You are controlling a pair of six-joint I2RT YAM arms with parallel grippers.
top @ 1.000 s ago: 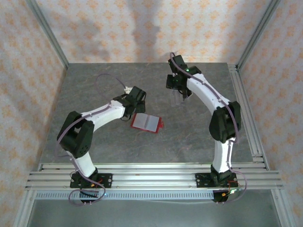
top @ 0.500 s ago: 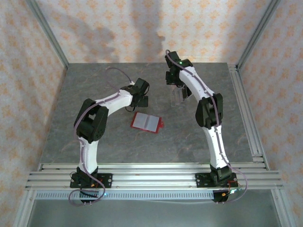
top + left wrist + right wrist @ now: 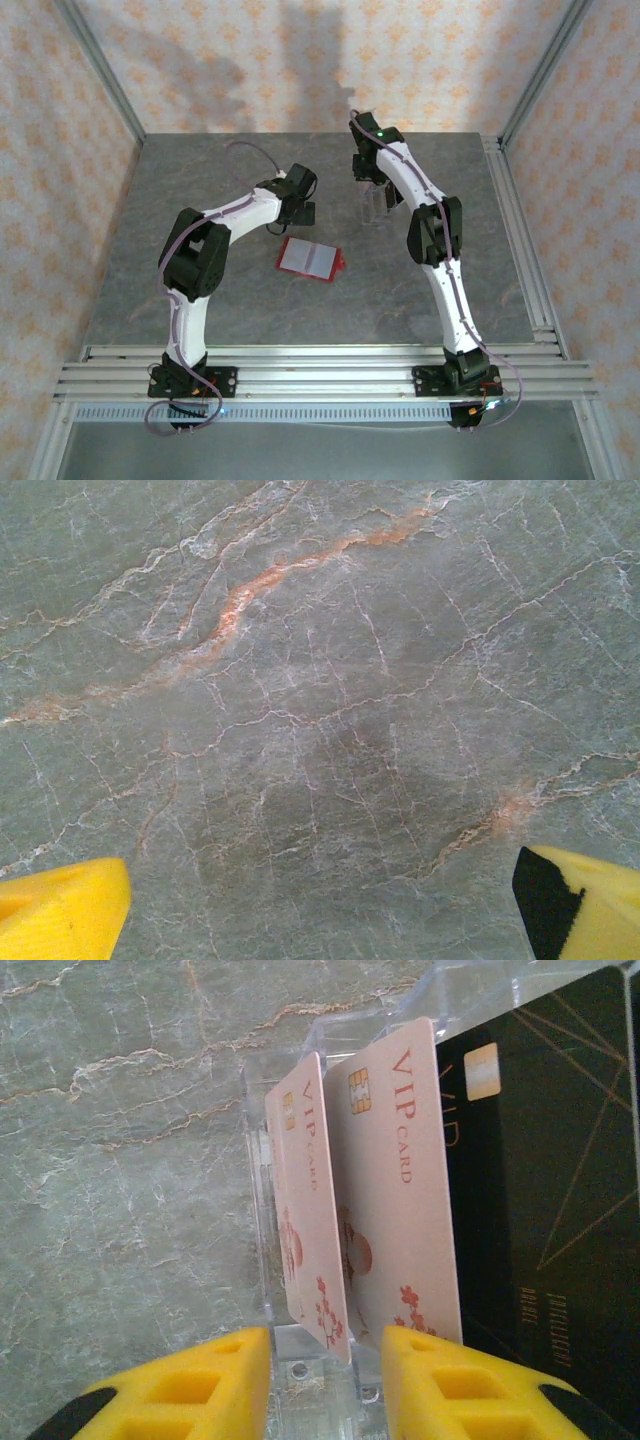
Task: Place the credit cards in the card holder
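The red card holder point(image 3: 308, 257) lies open and flat near the middle of the grey marble table point(image 3: 200, 180), pale lining up, with neither arm touching it. At its 11 o'clock the left gripper point(image 3: 320, 908) hangs over bare stone, its yellow jaws spread wide and empty. Farther back, at the holder's 1 o'clock, the right gripper point(image 3: 327, 1380) is down at a clear plastic stand point(image 3: 300, 1345). Its yellow fingers point(image 3: 180, 1390) stand partly apart, straddling the lower edge of a pink VIP card point(image 3: 305, 1220), with a gap showing on each side. A second pink VIP card point(image 3: 395, 1180) stands just at that card's 3 o'clock, and a black card point(image 3: 545, 1180) stands beyond it.
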